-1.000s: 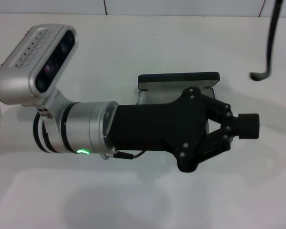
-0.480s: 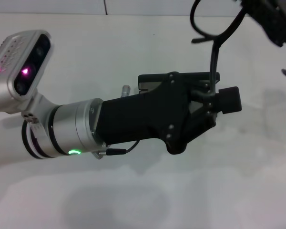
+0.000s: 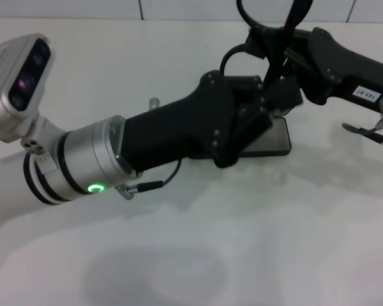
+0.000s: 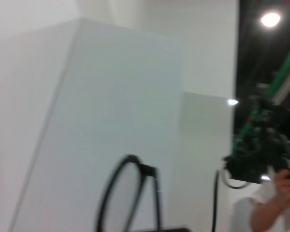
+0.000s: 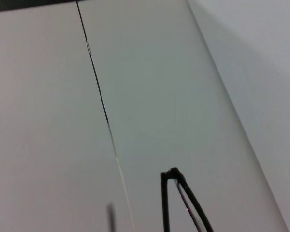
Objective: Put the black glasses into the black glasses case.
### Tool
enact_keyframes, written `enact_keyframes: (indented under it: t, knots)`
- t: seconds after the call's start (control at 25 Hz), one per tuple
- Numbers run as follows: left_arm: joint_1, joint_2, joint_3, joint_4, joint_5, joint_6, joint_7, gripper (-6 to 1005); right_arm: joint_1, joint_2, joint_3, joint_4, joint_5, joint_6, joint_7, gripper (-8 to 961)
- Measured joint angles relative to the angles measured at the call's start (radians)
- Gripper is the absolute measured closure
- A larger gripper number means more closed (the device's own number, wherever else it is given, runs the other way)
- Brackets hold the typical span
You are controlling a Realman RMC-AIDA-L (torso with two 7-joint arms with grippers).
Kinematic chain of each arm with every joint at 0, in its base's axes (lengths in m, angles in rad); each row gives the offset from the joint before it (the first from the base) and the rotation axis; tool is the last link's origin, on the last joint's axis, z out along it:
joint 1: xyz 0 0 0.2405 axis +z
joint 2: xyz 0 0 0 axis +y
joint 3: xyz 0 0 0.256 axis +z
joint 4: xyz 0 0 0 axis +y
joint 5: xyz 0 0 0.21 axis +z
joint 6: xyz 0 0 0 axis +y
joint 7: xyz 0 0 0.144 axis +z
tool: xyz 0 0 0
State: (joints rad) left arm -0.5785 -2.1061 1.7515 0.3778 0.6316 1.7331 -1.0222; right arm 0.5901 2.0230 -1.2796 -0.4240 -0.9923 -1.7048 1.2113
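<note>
Head view. We are looking down on a white tabletop (image 3: 198, 255). The left arm is reaching in from the left, its black left tool (image 3: 277, 95) lying over the case (image 3: 271, 137), of which only a dark slab with a thin pale edge is showing past the tool. The right arm is entering from the upper right, and its right tool (image 3: 277, 48) is meeting the left one above the case. The glasses (image 3: 268, 29) are standing up off the tabletop between the two tools, a curved rim and a slim temple rising to the picture's upper edge. We cannot tell which tool is gripping them, nor whether either tool's fingers are apart or together, since the black parts are overlapping.

Left wrist view. We are seeing one rounded lens rim of the glasses (image 4: 118, 193) with a hinge and a temple beside it, set against pale wall panels. The left tool's own fingers are not showing. A person's hand (image 4: 282, 181) is appearing far off at one edge.

Right wrist view. We are seeing two thin black bars of the glasses (image 5: 176, 203) meeting at a corner, in front of pale wall panels with a dark seam. The right tool's fingers are not showing.
</note>
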Motion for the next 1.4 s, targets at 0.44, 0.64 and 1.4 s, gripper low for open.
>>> enact_keyframes:
  t: [0.44, 0.64, 1.4]
  knots:
    - [-0.011, 0.003, -0.006, -0.018, -0.019, -0.083, -0.025, 966, 0.007, -0.001, -0.015, -0.002, -0.019, 0.036, -0.018, 846]
    - [-0.019, 0.005, -0.01, -0.019, -0.019, -0.092, -0.026, 966, 0.004, -0.004, -0.01, -0.008, -0.02, 0.055, -0.027, 846]
    - [0.062, 0.112, -0.039, -0.02, -0.016, 0.077, -0.019, 965, -0.194, -0.042, -0.007, -0.568, -0.416, 0.296, 0.279, 848]
